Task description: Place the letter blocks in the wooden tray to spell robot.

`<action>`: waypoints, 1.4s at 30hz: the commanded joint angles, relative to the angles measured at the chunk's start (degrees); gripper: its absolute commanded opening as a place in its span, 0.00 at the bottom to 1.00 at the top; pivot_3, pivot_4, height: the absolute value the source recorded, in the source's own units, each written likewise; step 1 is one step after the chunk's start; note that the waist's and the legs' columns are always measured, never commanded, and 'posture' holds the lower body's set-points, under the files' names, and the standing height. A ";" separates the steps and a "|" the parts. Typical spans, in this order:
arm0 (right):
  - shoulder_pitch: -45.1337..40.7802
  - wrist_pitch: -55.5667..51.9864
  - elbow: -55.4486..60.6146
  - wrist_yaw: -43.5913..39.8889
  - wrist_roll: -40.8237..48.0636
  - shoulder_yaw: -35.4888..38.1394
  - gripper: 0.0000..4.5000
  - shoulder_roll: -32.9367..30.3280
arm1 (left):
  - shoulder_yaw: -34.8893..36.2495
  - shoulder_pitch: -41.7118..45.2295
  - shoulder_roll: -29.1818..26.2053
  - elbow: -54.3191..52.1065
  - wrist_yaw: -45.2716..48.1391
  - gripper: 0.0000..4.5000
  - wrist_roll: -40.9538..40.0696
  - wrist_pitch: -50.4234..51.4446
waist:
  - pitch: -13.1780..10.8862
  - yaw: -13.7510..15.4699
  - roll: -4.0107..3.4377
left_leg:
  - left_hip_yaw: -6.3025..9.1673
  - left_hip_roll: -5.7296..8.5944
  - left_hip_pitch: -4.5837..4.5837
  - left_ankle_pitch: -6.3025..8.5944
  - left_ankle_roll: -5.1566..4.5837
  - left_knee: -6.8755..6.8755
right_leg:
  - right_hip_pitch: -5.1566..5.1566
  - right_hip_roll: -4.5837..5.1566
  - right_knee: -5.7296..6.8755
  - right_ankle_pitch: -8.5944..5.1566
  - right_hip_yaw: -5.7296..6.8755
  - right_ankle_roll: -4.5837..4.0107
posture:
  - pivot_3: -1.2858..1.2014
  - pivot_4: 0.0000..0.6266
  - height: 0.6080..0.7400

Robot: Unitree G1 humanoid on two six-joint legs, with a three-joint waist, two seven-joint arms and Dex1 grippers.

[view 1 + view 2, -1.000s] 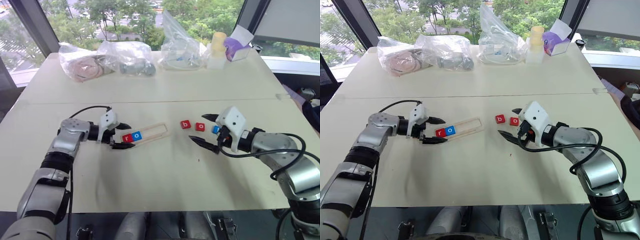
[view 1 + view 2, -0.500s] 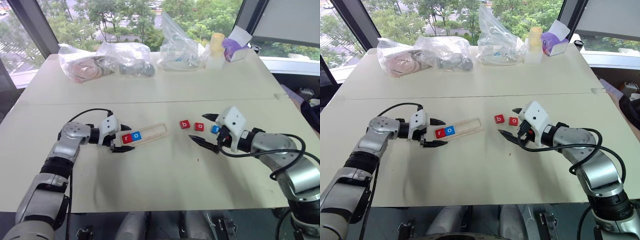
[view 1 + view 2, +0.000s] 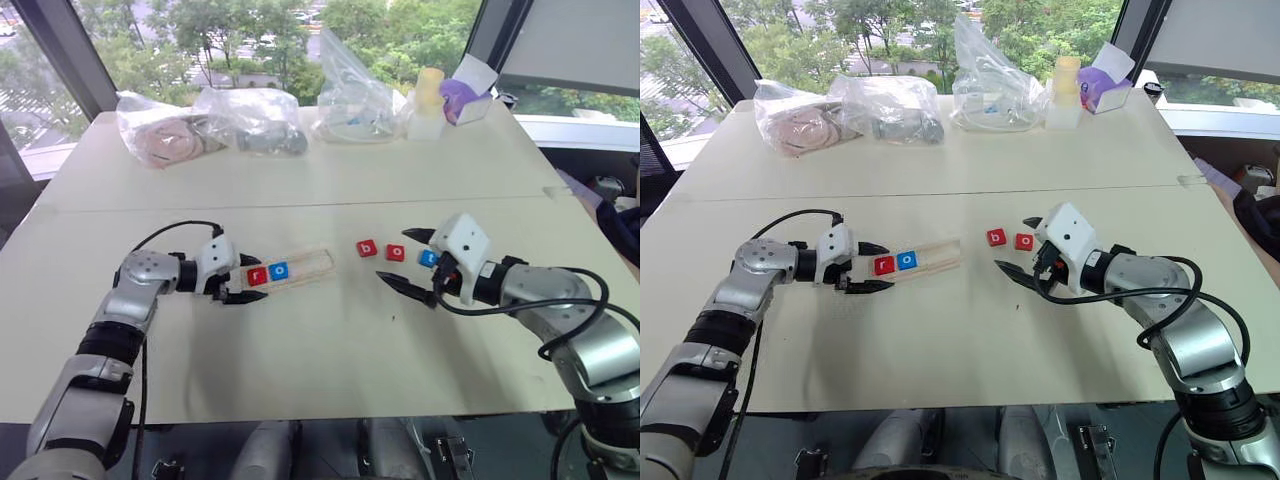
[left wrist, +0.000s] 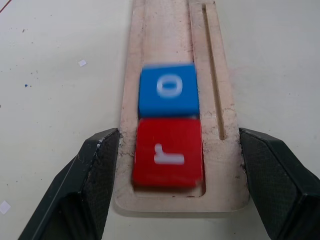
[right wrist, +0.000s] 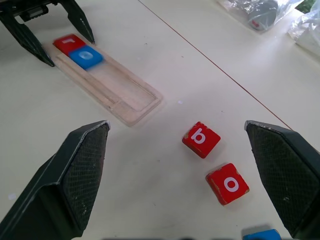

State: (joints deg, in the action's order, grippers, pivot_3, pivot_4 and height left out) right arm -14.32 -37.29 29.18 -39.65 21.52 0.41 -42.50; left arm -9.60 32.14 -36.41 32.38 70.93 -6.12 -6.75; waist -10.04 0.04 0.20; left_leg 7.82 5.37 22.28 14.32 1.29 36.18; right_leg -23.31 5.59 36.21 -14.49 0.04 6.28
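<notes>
The wooden tray [image 3: 305, 265] lies left of the table's middle. Its near end holds a red "r" block [image 4: 167, 152] and a blue "o" block [image 4: 169, 89]. My left gripper [image 3: 250, 278] is closing on that end of the tray, one black finger [image 4: 95, 175] against each long side. A red "b" block [image 5: 201, 139] and a red "o" block [image 5: 227, 184] lie loose on the table right of the tray. A blue block [image 3: 428, 258] sits just right of them. My right gripper [image 3: 394, 256] hangs open over these loose blocks, holding nothing.
Several clear plastic bags [image 3: 250, 115] line the table's far edge, beside a pale yellow-lidded container [image 3: 430, 100] and a purple-and-white box [image 3: 468, 90]. A seam [image 3: 400, 207] crosses the tabletop behind the blocks. Bare table lies between the tray and the near edge.
My left gripper's fingers are coming together from wide open onto the sides of the tray's end. The right arm and the loose blocks have stayed put.
</notes>
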 commanded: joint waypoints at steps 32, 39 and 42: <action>-1.98 -2.25 3.15 0.06 1.02 -0.24 1.00 1.01 | -10.34 -13.34 4.42 -35.17 -3.27 0.92 1.46 18.76 | 0.02 0.67 -0.02 | -0.01 0.05 0.12 0.02 -0.03 -0.01 | -0.03 0.06 -0.10 0.04 -0.01 0.07 | 0.52 0.24 1.00; -8.69 -7.24 -5.16 9.58 -4.24 -6.16 1.00 10.27 | -8.26 -14.99 1.82 -38.00 -4.08 0.99 0.64 20.18 | 0.01 0.20 0.00 | -0.01 -0.02 0.10 -0.01 0.02 -0.04 | -0.07 0.01 -0.07 0.05 -0.02 0.04 | 0.52 0.24 1.00; -12.25 -12.97 -7.97 14.21 -4.12 -6.13 1.00 15.26 | -5.85 -15.93 -0.18 -38.76 -4.89 0.99 -0.13 19.96 | 0.00 0.15 0.00 | -0.01 -0.02 0.11 -0.03 0.05 -0.04 | -0.13 0.00 -0.05 0.06 -0.04 0.01 | 0.52 0.24 1.00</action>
State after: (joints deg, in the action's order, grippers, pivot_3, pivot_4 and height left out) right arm -24.42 -47.77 21.08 -28.10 17.44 -6.46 -28.92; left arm -17.67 17.01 -34.93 -5.92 66.36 -6.17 13.04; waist -10.04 0.19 0.20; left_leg 7.81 5.33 22.39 14.29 1.34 36.14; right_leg -23.45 5.57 36.16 -14.43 0.00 6.28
